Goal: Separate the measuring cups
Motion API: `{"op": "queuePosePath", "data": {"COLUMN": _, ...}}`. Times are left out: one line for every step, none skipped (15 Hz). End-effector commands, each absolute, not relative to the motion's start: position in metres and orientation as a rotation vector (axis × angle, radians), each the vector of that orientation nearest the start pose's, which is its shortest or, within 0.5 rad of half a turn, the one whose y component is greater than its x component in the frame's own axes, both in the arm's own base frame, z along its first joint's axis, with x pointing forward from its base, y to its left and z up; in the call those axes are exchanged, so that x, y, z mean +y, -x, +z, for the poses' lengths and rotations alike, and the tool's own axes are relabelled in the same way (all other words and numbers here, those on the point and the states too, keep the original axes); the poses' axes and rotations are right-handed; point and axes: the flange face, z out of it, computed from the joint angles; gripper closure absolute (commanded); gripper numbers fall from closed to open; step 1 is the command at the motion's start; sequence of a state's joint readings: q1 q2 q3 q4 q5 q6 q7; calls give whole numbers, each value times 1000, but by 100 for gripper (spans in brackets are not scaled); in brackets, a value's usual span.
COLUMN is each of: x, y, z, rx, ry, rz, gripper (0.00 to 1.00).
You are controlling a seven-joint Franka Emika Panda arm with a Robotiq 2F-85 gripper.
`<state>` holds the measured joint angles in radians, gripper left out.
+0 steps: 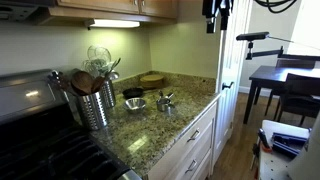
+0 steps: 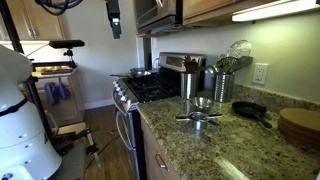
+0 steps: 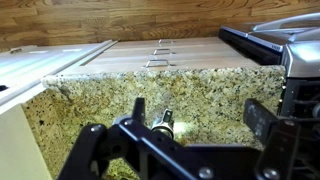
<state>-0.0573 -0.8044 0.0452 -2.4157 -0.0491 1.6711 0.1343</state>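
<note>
The measuring cups are small shiny silver metal cups on the granite counter. In both exterior views they sit as one cluster with flat handles point(image 1: 165, 100) point(image 2: 197, 120), beside a wider metal bowl. My gripper point(image 1: 214, 15) point(image 2: 114, 20) hangs high in the air, well above and away from them. In the wrist view the gripper point(image 3: 198, 112) is open and empty. One shiny cup point(image 3: 165, 122) shows far below between the fingers, partly hidden by the gripper body.
Ribbed steel canisters of wooden spoons and a whisk point(image 1: 97, 105) point(image 2: 218, 85) stand beside the stove point(image 1: 40, 140) point(image 2: 150, 88). A black pan point(image 1: 133, 92) point(image 2: 250, 110) and a round wooden board point(image 1: 152, 78) point(image 2: 300, 125) lie behind the cups. The counter edge drops to drawers point(image 3: 150, 55).
</note>
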Motion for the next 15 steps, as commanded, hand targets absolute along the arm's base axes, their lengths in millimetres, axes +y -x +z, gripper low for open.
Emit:
{"op": "queuePosePath", "data": {"x": -5, "y": -311, "z": 577, "rx": 250, "ry": 3208, "rz": -102, "gripper": 0}}
{"op": "queuePosePath", "data": {"x": -5, "y": -311, "z": 577, "rx": 250, "ry": 3208, "rz": -102, "gripper": 0}}
{"op": "queuePosePath", "data": {"x": -5, "y": -311, "z": 577, "rx": 250, "ry": 3208, "rz": -102, "gripper": 0}}
{"op": "queuePosePath", "data": {"x": -5, "y": -311, "z": 577, "rx": 250, "ry": 3208, "rz": -102, "gripper": 0}}
{"op": "queuePosePath", "data": {"x": -5, "y": -311, "z": 577, "rx": 250, "ry": 3208, "rz": -102, "gripper": 0}}
{"op": "queuePosePath", "data": {"x": -5, "y": -311, "z": 577, "rx": 250, "ry": 3208, "rz": -102, "gripper": 0}}
{"op": "queuePosePath", "data": {"x": -5, "y": -311, "z": 577, "rx": 250, "ry": 3208, "rz": -102, "gripper": 0}}
{"op": "queuePosePath", "data": {"x": -5, "y": -311, "z": 577, "rx": 250, "ry": 3208, "rz": -102, "gripper": 0}}
{"op": "queuePosePath", "data": {"x": -5, "y": -311, "z": 577, "rx": 250, "ry": 3208, "rz": -102, "gripper": 0}}
{"op": "queuePosePath", "data": {"x": -5, "y": -311, "z": 577, "rx": 250, "ry": 3208, "rz": -102, "gripper": 0}}
{"op": "queuePosePath", "data": {"x": -5, "y": -311, "z": 577, "rx": 250, "ry": 3208, "rz": -102, "gripper": 0}}
{"op": "queuePosePath", "data": {"x": -5, "y": -311, "z": 577, "rx": 250, "ry": 3208, "rz": -102, "gripper": 0}}
{"op": "queuePosePath", "data": {"x": -5, "y": -311, "z": 577, "rx": 250, "ry": 3208, "rz": -102, "gripper": 0}}
{"op": "queuePosePath", "data": {"x": -4, "y": -313, "z": 575, "rx": 246, "ry": 3206, "rz": -102, "gripper": 0}}
{"op": "queuePosePath", "data": {"x": -4, "y": -317, "z": 571, "rx": 255, "ry": 3205, "rz": -95, "gripper": 0}}
